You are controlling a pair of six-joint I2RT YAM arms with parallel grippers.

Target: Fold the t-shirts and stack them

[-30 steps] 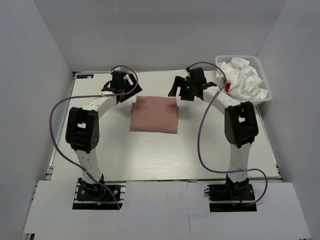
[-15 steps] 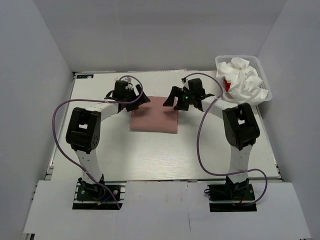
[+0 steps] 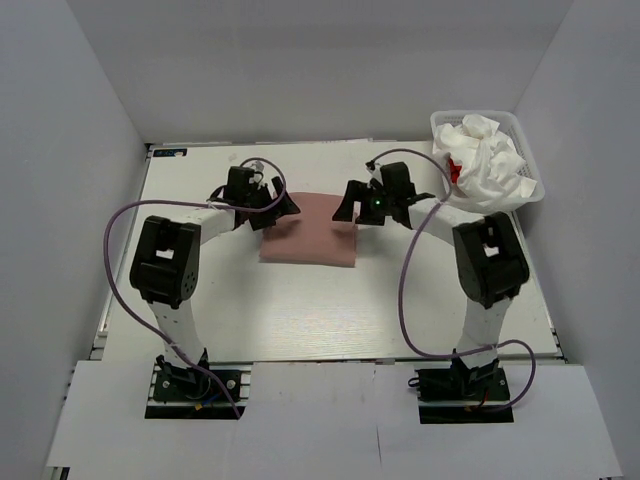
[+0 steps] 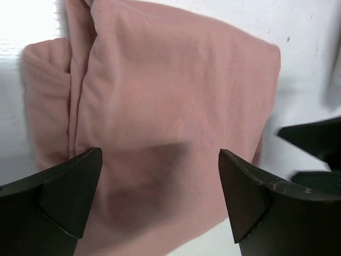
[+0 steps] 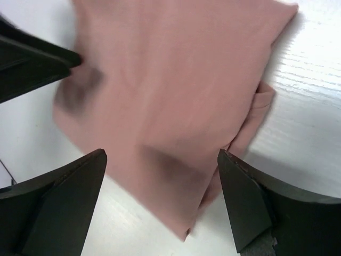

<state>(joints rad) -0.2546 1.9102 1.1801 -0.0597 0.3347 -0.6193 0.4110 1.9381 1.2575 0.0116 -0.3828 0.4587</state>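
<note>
White table (image 3: pixel 300 310) w/ pink t-shirt (image 3: pixel 308 238) folded into a flat rectangle, mid-table, far half. White t-shirts (image 3: pixel 492 160) piled in lattice basket (image 3: pixel 436 125) at far-right corner, red patch (image 3: pixel 456 170) showing. Left hand (image 4: pixel 160 176) over pink shirt's far-left corner, right hand (image 5: pixel 162 176) over far-right corner. Both hands spread wide, not gripping.

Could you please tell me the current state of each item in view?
Dusty-pink cloth t-shirt: folded, lying flat on the table.
White cloth t-shirts: crumpled, piled in the white plastic lattice basket.
Left gripper: open, over the pink shirt, holding nothing.
Right gripper: open, over the pink shirt, holding nothing.
</note>
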